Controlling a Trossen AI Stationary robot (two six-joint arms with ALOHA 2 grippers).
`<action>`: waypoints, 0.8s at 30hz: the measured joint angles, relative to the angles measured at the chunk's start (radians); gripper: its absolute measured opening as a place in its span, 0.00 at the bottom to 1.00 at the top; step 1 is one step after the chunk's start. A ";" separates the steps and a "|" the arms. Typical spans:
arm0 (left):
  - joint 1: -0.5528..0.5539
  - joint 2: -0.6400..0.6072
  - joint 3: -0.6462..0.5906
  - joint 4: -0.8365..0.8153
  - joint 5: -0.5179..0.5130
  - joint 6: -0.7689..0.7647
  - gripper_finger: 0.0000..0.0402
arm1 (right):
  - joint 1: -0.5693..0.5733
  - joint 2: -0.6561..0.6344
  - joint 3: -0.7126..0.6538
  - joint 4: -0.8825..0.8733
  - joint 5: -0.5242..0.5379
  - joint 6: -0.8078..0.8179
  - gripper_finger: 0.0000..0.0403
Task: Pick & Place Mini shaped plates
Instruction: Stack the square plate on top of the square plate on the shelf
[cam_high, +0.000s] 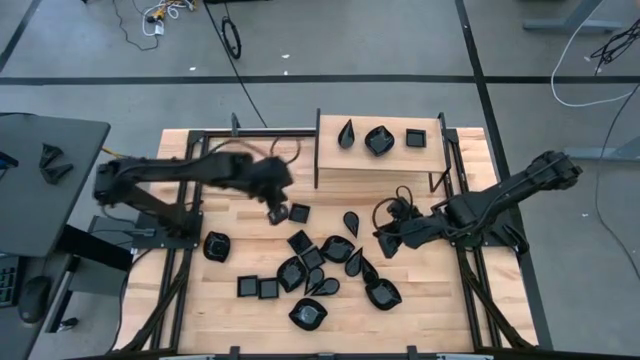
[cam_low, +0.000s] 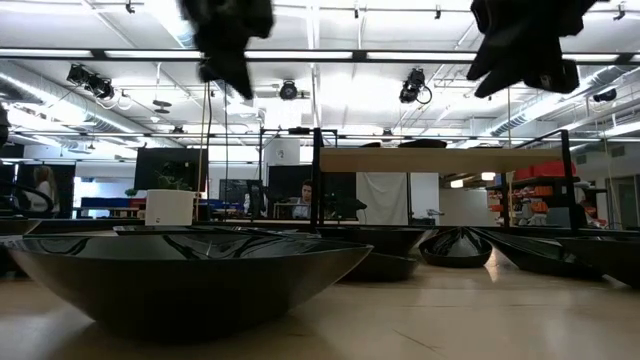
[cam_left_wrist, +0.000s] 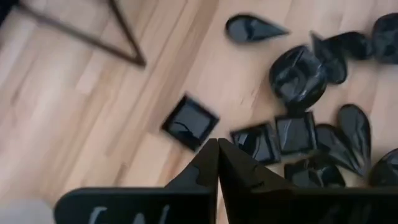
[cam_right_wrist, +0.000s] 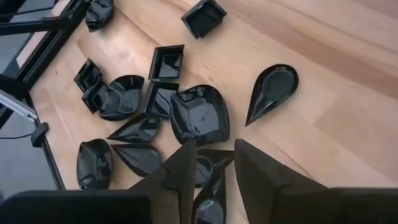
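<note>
Plates: small glossy black dishes scattered over the middle of the wooden bench (cam_high: 200, 300). Rough count from above is sixteen or so loose on the bench, overlaps make it inexact. Three more sit in a row on the raised shelf (cam_high: 380, 165) at the far side: a teardrop (cam_high: 346, 133), a rounded one (cam_high: 379, 140), a square one (cam_high: 415, 138).

Loose ones by shape: a lone square plate (cam_high: 298, 212) near the left claw, two squares side by side (cam_high: 258, 288) at near left, one rounded dish (cam_high: 217, 245) apart at left, a single teardrop (cam_high: 351, 221) toward centre. The rest form a tight cluster (cam_high: 330, 270) with several touching or overlapping.

Left claw (cam_high: 277, 212) hangs above the bench just left of the lone square plate, fingers (cam_left_wrist: 214, 165) pressed together, nothing between them. Right claw (cam_high: 387, 243) hangs above the cluster's right edge, fingers (cam_right_wrist: 183, 168) apart with a clear gap, holding nothing.

Black frame rails run along both bench sides. In the low view a big rounded dish (cam_low: 190, 270) fills the foreground and blocks most plates behind it.
</note>
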 joint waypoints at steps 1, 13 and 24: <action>-0.017 -0.032 -0.051 0.029 -0.017 -0.043 0.04 | -0.001 0.000 -0.018 0.021 -0.002 0.007 0.28; -0.187 -0.187 -0.503 0.336 -0.026 -0.495 0.03 | -0.017 0.000 -0.247 0.210 -0.215 0.287 0.39; -0.257 -0.185 -0.597 0.443 -0.042 -0.628 0.04 | 0.089 0.080 -0.312 0.380 -0.271 0.315 0.43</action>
